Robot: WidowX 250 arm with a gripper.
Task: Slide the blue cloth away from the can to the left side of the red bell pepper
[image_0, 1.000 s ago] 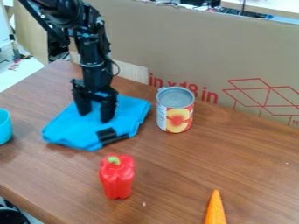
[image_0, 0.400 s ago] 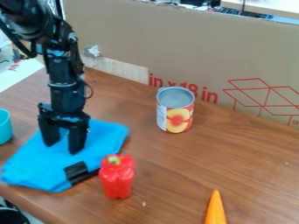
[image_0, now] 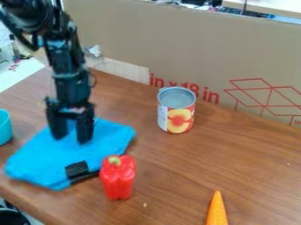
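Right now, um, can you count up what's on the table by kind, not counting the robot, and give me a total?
Vegetables: 2, the red pepper and the orange carrot, partly cut off
Cans: 1, the can
Cups: 1, the blue cup at the left edge
Cloths: 1, the blue cloth
Total: 5

"What do we make of the arm (image_0: 69, 68)?"
"We see black all over, with faint bluish glints and bulky, rounded upper joints (image_0: 29, 15)."
"And lower down?"
"We find a thin dark cable (image_0: 94, 80) looping at its side, and a black gripper (image_0: 71, 140) with two blocky fingers (image_0: 86, 129)."
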